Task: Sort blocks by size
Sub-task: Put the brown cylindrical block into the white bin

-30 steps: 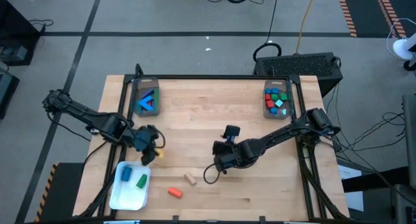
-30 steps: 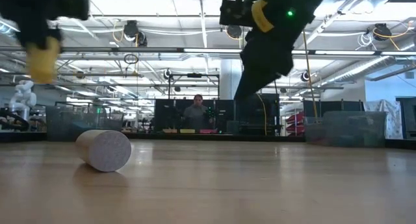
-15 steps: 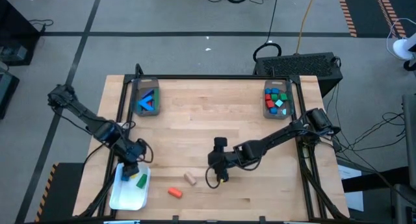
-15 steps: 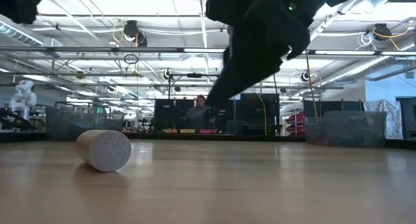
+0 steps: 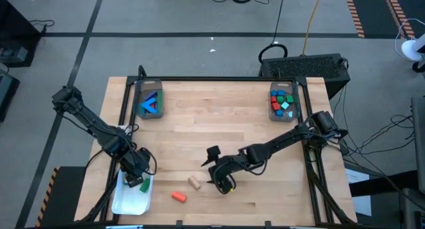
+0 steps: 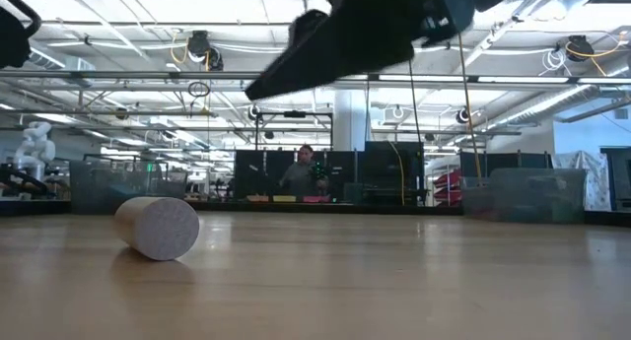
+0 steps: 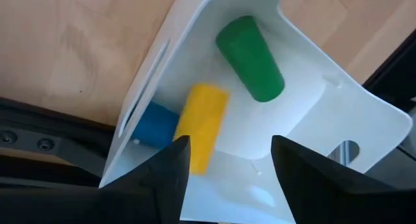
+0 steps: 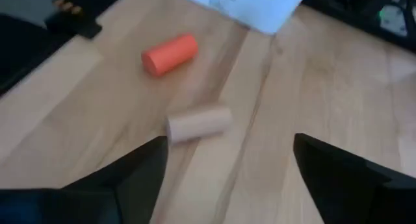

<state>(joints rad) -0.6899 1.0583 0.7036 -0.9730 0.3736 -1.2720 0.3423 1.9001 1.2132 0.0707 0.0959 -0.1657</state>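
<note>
A white tray at the near left holds a green cylinder and a blue block, and a yellow cylinder is dropping into it. My left gripper hangs open over the tray and touches nothing. A tan cylinder and an orange cylinder lie on their sides on the table. My right gripper is open above the table just right of the tan cylinder. The orange cylinder lies on its near side.
A grey bin with blue blocks stands at the far left. Another grey bin with several coloured blocks stands at the far right. The low view shows the tan cylinder on bare wood. A person sits far behind the table.
My left gripper has carried the yellow cylinder toward the table's near edge to above the white tray, and the cylinder is now dropping into the tray, let go. My right gripper has moved toward the table's left and near edges, toward the tan cylinder.
</note>
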